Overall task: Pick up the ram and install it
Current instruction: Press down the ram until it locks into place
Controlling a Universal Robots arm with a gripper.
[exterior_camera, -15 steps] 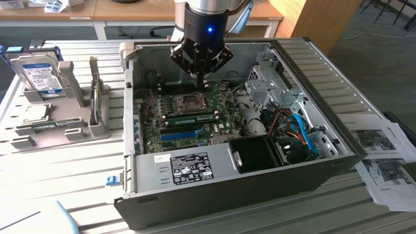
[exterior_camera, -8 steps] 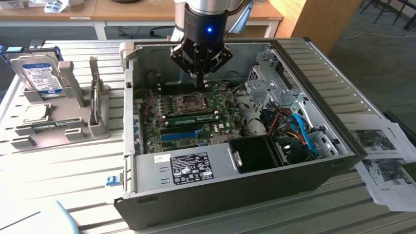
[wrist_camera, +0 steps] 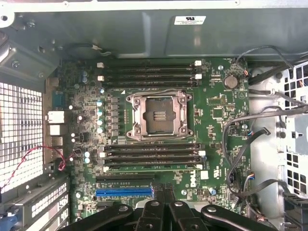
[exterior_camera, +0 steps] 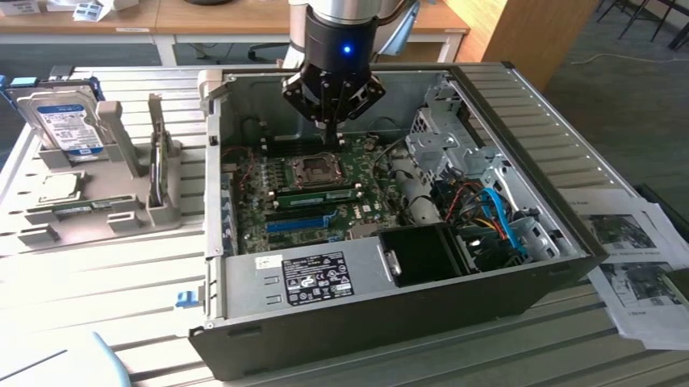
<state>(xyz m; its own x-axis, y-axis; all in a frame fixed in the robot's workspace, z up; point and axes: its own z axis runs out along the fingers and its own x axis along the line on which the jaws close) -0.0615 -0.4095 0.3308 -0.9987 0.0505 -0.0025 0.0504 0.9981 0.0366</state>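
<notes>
Closed and empty, the gripper hovers over the motherboard inside the open case; a ram sits slotted beside the socket.

Wooden desks stand behind the slatted white table; grey carpet floor alongside.

Strong light washed out the slatted counter at the exterior view's lower left, nearly white with glare. The computer case interior sat dimmer, shadowed under the arm. In the wrist view the motherboard was evenly lit and fairly sharp, while the perforated vent panel glowed overexposed.
</notes>
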